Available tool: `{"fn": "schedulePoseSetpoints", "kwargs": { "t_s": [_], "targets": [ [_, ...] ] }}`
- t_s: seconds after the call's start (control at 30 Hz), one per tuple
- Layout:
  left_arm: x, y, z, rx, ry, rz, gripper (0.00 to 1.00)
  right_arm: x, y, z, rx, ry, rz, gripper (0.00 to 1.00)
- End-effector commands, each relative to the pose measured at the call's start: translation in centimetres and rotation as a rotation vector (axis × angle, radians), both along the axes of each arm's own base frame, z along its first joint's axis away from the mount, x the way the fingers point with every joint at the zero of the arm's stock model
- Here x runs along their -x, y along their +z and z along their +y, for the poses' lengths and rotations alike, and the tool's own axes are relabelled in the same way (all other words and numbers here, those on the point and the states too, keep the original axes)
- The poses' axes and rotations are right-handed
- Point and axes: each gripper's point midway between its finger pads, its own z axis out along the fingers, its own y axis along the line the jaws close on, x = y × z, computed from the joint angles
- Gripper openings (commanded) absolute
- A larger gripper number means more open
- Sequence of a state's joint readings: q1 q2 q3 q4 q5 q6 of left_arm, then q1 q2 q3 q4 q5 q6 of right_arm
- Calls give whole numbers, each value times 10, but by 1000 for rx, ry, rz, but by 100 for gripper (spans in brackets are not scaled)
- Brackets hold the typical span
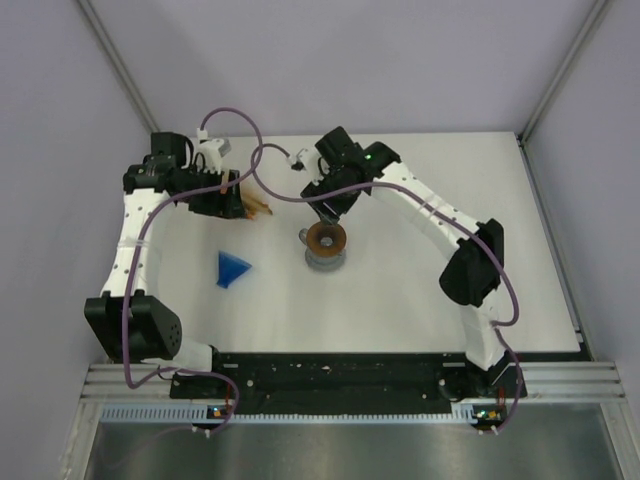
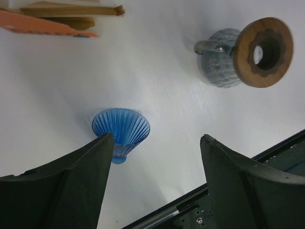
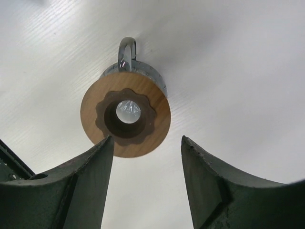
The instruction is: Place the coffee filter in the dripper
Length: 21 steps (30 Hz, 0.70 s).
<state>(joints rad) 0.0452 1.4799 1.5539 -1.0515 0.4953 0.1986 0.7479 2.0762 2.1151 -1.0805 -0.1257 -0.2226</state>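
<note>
The blue ribbed dripper (image 1: 233, 268) lies on its side on the white table, left of centre; it also shows in the left wrist view (image 2: 121, 129). No loose coffee filter shows; the only tan papers (image 2: 71, 10) are the stack in the orange packet (image 1: 258, 208) at the back left. My left gripper (image 1: 238, 195) is open and empty (image 2: 157, 143), right beside the packet and behind the dripper. My right gripper (image 1: 327, 208) is open and empty (image 3: 147, 143), just behind and above the grey mug (image 1: 326, 258).
A brown wooden ring (image 1: 326, 238) with a scalloped hole rests on top of the grey handled mug (image 2: 219, 57); the ring also shows in the right wrist view (image 3: 125, 114). Grey walls enclose the table. A black rail (image 1: 340, 370) runs along the near edge.
</note>
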Motion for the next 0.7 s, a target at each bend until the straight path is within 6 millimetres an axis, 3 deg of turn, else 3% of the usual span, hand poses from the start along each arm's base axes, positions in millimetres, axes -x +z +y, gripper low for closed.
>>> {"fn": "schedulePoseSetpoints", "kwargs": {
  "t_s": [0.0, 0.17, 0.47, 0.67],
  "targets": [
    [17, -41, 33, -181, 73, 124, 78, -5, 76, -9, -136, -76, -171, 59],
    [12, -88, 43, -202, 191, 205, 77, -4, 81, -19, -169, -137, -210, 60],
    [-9, -132, 64, -253, 436, 280, 75, 1, 63, -42, -111, -204, -218, 60],
    [3, -166, 66, -289, 403, 408, 71, 3, 55, -49, -92, -213, -215, 60]
  ]
}}
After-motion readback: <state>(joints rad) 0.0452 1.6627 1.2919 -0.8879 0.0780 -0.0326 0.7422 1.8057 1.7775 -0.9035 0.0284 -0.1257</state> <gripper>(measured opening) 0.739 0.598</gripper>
